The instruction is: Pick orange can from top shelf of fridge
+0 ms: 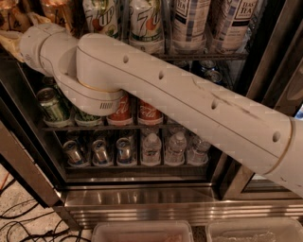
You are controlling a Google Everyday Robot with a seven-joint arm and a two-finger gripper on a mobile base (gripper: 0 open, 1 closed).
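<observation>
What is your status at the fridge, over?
Pincer at far left, level with top shelf. Orange can on that shelf, just right of pincer, above the arm. 7UP cans crowd its right side.

top shelf [208, 56], bottles [144, 23], orange can [57, 10], gripper [10, 38] left

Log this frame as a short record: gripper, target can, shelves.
gripper: at the upper-left edge, past the arm's wrist, level with the top shelf
orange can: on the top shelf, left of two 7UP cans; lower part hidden by the arm
tea cans: two, right of the 7UP cans
middle rack: green cans left, Coca-Cola cans right
bottom rack: small cans, water bottles
fridge: steel base below
</observation>
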